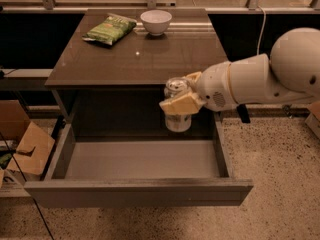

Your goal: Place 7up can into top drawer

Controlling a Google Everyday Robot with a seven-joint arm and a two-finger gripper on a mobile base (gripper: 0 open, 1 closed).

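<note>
The 7up can (pixel 177 120), silvery with a shiny top, is held upright in my gripper (pixel 181 97), whose tan fingers (pixel 179 105) are shut around its upper half. It hangs in the air just past the table's front edge, above the back right part of the open top drawer (pixel 140 160). The drawer is pulled fully out below the table, its lighter grey floor showing, with nothing in it. My white arm (pixel 260 79) reaches in from the right.
A brown table (pixel 140 59) carries a green chip bag (pixel 110 30) at the back left and a white bowl (pixel 156 22) at the back middle. Cardboard boxes (pixel 22 146) lie on the floor to the left. Speckled floor lies to the right.
</note>
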